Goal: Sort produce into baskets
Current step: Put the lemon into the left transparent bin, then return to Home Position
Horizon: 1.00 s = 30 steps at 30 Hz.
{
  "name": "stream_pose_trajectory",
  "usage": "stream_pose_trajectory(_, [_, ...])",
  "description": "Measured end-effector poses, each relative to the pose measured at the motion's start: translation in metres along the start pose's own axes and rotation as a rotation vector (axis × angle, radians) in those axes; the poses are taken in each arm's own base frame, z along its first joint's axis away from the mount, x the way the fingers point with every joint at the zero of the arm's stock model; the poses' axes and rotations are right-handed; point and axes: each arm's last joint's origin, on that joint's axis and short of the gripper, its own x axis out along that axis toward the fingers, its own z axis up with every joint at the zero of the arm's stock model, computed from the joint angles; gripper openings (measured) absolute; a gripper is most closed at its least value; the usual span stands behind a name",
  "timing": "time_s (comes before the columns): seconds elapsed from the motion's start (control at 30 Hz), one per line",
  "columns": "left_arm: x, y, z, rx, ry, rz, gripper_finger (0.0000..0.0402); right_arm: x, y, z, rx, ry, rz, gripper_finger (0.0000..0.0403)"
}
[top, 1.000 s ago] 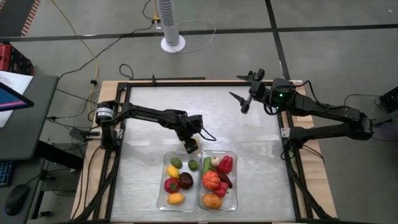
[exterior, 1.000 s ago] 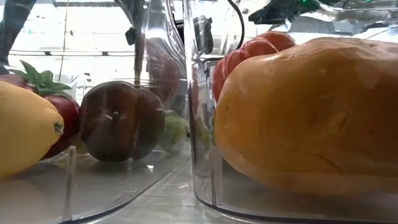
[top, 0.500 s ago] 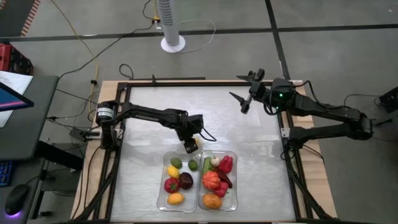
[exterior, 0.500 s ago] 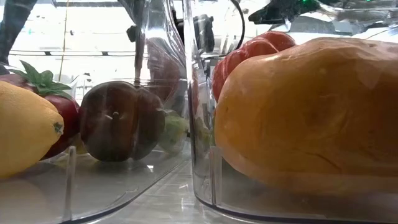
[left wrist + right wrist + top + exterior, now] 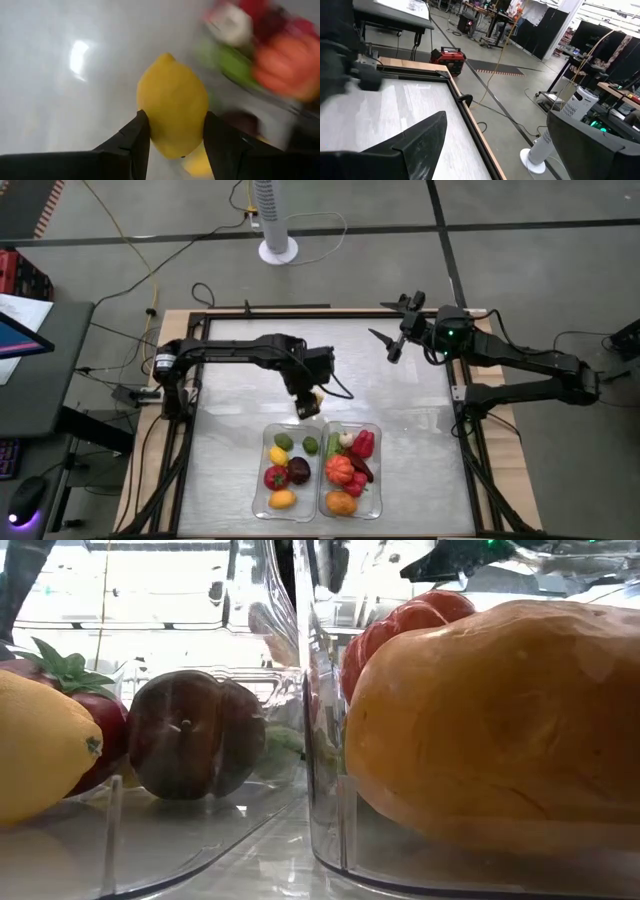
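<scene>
My left gripper [image 5: 309, 402] is shut on a yellow lemon [image 5: 172, 114], held above the table just beyond the far edge of the two clear baskets. The left basket [image 5: 262, 485] holds green, yellow, red and dark maroon produce [image 5: 299, 471]. The right basket [image 5: 379, 470] holds a red pepper [image 5: 362, 443], an orange-red tomato [image 5: 340, 469], an orange piece [image 5: 500, 730] and others. My right gripper [image 5: 386, 342] is open and empty over the table's far right part. My left gripper pinches the lemon across its middle [image 5: 150, 117], one finger on each side of it. The fingers come from above, pointing down. The lemon is lifted clear of the table, with its pointed end [image 5: 166, 56] sticking out past the fingertips.
The baskets stand side by side at the table's near middle. A black frame [image 5: 330, 314] runs around the table. A white fan base [image 5: 278, 248] and cables lie on the floor beyond the far edge. Bare table lies left, right and far of the baskets.
My left gripper has risen with the lemon and gone a little toward the table's far edge, leaving the low view upward. The lemon stays in the hold.
</scene>
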Motion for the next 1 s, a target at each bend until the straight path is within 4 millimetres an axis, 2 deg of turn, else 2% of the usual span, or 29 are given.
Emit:
stream_pose_trajectory(0.2, [0.002, -0.040, -0.024, -0.013, 0.179, -0.154, 0.0149, 0.000, 0.000, 0.000, -0.008, 0.000, 0.000, 0.0369])
stream_pose_trajectory(0.33, [0.007, -0.069, -0.039, 0.040, 0.210, -0.140, 0.0160, 0.000, 0.000, 0.001, -0.007, -0.007, -0.002, 0.0369])
stream_pose_trajectory(0.43, [0.010, -0.082, -0.047, 0.008, 0.185, -0.043, 0.0167, 0.000, 0.000, 0.001, -0.001, -0.008, -0.003, 0.0369])
stream_pose_trajectory(0.53, [0.011, -0.087, -0.052, -0.060, 0.146, 0.074, 0.0185, 0.000, 0.000, 0.001, 0.004, -0.011, -0.004, 0.0369])
stream_pose_trajectory(0.73, [0.012, -0.089, -0.055, -0.008, 0.150, 0.092, 0.0244, 0.000, 0.000, 0.001, 0.012, -0.014, -0.005, 0.0369])
stream_pose_trajectory(1.0, [0.008, -0.077, -0.052, 0.068, 0.152, 0.157, 0.0247, 0.000, 0.000, 0.001, 0.012, -0.013, -0.004, 0.0369])
